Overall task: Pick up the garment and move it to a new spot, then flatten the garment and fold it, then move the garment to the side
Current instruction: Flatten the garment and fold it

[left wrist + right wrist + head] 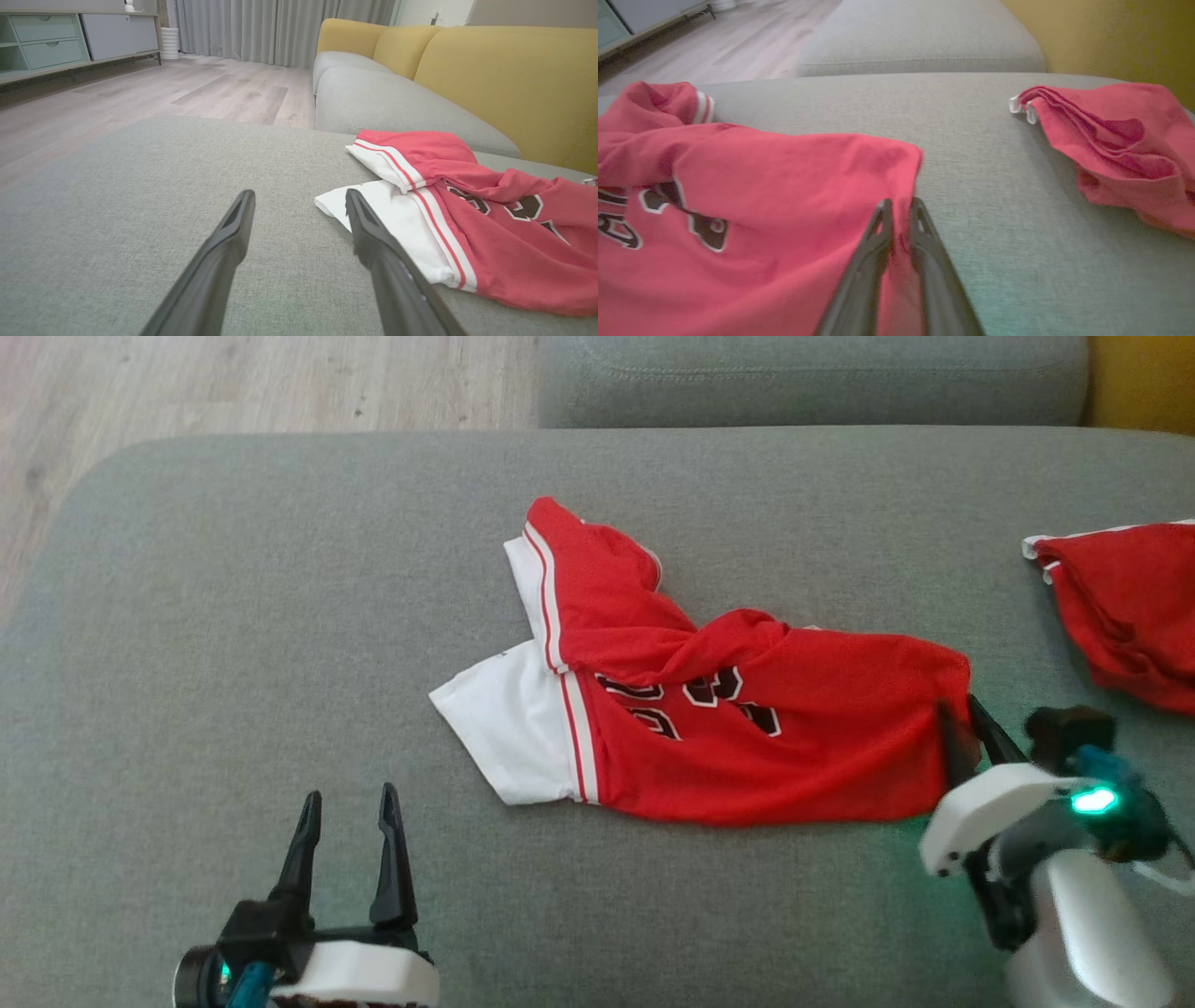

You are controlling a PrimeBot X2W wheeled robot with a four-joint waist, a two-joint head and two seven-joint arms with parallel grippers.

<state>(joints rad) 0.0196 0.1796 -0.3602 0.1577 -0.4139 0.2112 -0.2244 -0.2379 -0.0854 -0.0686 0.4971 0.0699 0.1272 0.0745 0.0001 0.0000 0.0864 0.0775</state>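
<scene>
the head view looks steeply down on the grey cushion point(233, 616) from above. the left wrist view sits low over it, facing the floor point(140, 93) and yellow sofa back point(504, 79). the right wrist view sits low, close against the jersey point(761, 186). all three share the jersey.

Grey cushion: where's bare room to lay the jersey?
Bare: the left half of the grey fabric cushion, from its rounded edge to the red and white jersey. Crowded: the right, a narrow strip between that jersey and a second crumpled red garment.
</scene>
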